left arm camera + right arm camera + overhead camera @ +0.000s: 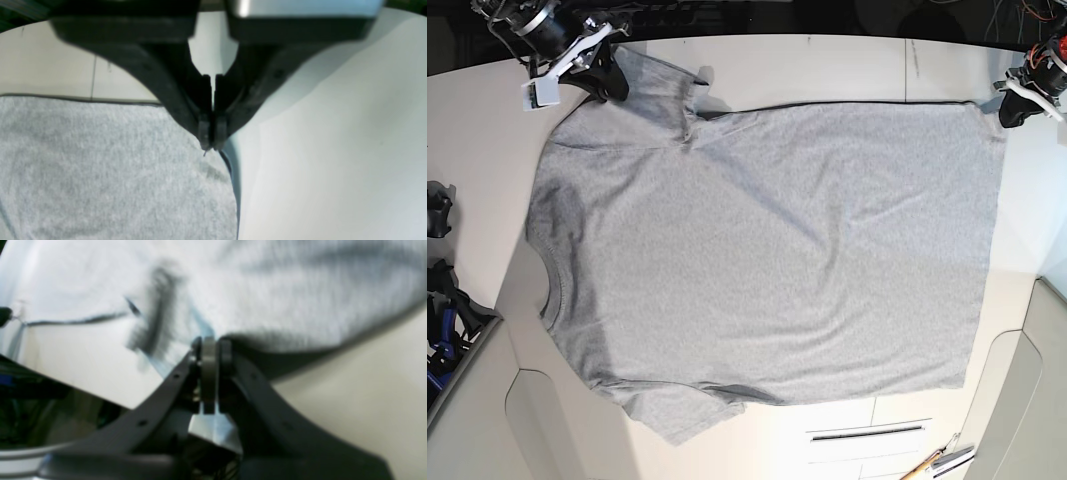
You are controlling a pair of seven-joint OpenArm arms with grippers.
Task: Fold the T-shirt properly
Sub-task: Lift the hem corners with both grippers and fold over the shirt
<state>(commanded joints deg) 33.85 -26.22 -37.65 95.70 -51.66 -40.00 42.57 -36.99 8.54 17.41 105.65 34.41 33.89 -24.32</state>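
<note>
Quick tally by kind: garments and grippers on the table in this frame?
Light heather-grey cotton T-shirt, plain side up: 1
Black grippers: 2, the right gripper at a sleeve, the left gripper at a hem corner
Total: 3

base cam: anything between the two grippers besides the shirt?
No. In base view only the T-shirt top edge spans from right gripper to left gripper.
</note>
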